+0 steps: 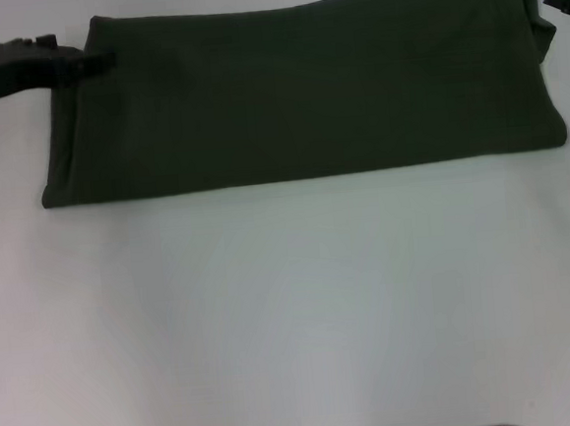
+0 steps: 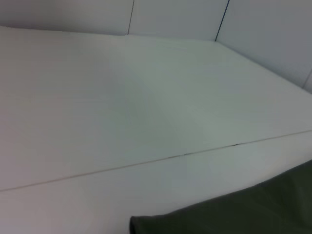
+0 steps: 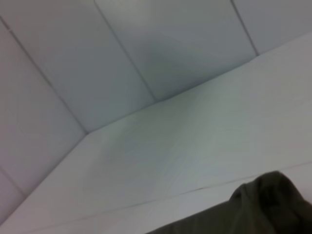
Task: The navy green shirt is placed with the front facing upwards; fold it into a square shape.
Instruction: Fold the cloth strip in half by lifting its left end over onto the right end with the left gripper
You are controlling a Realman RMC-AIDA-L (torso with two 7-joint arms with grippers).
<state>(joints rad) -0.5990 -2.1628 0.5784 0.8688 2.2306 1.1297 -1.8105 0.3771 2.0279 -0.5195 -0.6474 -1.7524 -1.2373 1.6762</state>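
Now folded navy green shirt [image 1: 305,93], left gripper [image 1: 91,63] at edge (far corner)

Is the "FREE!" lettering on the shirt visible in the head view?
No, the shirt lies folded into a wide band showing only plain dark green cloth.

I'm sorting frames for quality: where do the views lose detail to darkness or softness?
Head view: the navy green shirt reads as a near-black mass, no lettering visible, left gripper dark against it. Left wrist view: soft, even light on the table. Right wrist view: bunched cloth blurred.
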